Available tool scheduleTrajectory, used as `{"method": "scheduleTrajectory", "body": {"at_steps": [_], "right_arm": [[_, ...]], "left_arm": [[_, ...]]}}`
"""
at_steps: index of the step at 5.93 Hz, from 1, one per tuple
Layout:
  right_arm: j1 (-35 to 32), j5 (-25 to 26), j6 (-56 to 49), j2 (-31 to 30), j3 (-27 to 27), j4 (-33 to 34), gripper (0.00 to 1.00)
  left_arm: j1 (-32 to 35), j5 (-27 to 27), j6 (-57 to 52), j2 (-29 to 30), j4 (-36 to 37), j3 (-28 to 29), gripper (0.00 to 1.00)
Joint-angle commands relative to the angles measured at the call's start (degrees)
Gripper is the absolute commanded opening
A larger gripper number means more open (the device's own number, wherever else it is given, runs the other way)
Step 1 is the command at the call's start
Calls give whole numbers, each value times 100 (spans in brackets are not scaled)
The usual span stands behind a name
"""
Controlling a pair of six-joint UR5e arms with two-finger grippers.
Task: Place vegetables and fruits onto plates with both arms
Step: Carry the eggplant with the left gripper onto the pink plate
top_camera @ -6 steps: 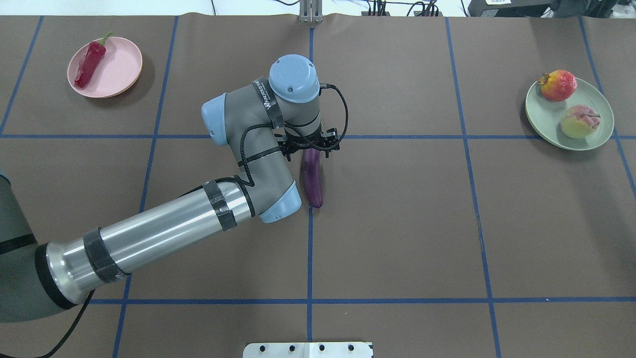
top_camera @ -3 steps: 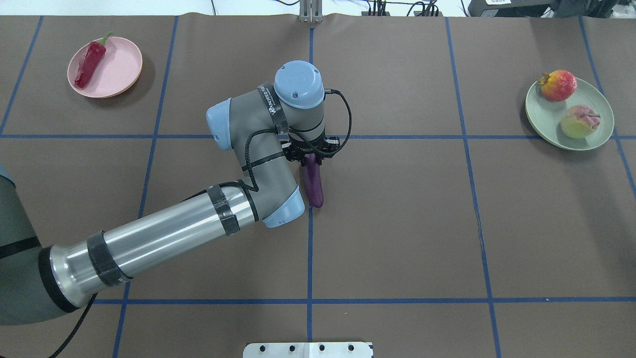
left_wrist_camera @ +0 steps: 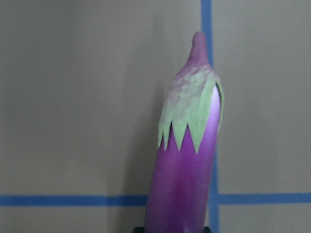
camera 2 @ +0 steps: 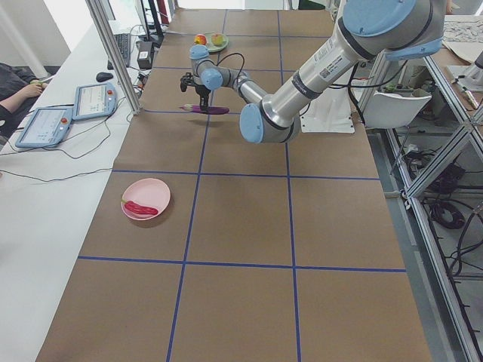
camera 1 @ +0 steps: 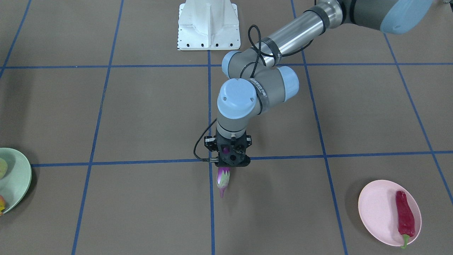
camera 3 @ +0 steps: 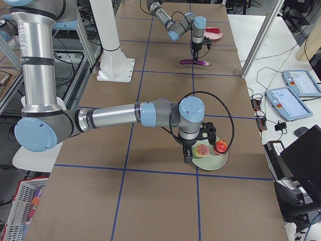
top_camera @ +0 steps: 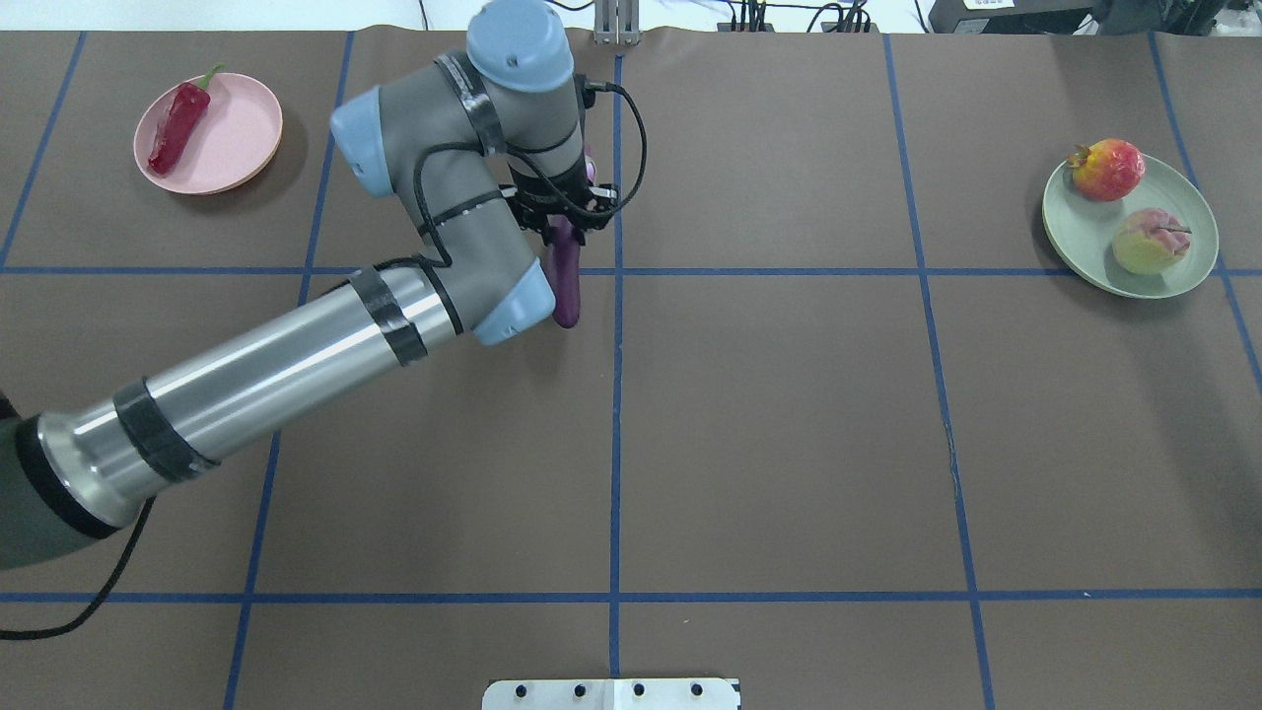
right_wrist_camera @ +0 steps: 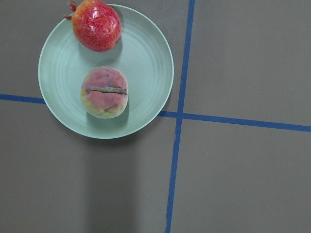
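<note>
Got the left gripper (camera 1: 229, 163) pinched tight on the eggplant (top_camera: 566, 286), grabbing it around the middle from above. Holding it roughly level, with the green-capped end poking out toward the far edge of the table (top_camera: 789, 414) in the overhead view and the rounded purple end pointing back toward the robot. Sitting just left of the centre blue tape line (top_camera: 615, 444) there, straddling the far crosswise line. Looks lifted off the table going by the left wrist view, though hard to say how high. Well apart from both plates, nearer the pink plate (top_camera: 246, 138) than the green plate (top_camera: 1085, 242).

Got the chili (top_camera: 178, 126) lying on that pink plate, stem toward the far edge. Over on the green plate: peach (top_camera: 1149, 242) and pomegranate (top_camera: 1107, 169) near each other with a small gap between.

Right gripper (camera 3: 192, 146) only showing in the side view from the right, hanging high above the table, off to the side of the green plate. Can't tell spread or pressed together from there. Looking straight down from its wrist camera onto the plate and both fruits.
</note>
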State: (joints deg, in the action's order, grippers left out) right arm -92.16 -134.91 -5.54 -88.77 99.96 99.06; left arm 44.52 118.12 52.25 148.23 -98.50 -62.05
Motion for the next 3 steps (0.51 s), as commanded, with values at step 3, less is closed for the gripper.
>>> {"method": "scheduleTrajectory", "body": {"at_steps": [3], "right_arm": [[14, -9, 0, 0, 6, 0, 100]], "left_arm": [[1715, -295, -3728, -1048, 105, 894, 0]]}}
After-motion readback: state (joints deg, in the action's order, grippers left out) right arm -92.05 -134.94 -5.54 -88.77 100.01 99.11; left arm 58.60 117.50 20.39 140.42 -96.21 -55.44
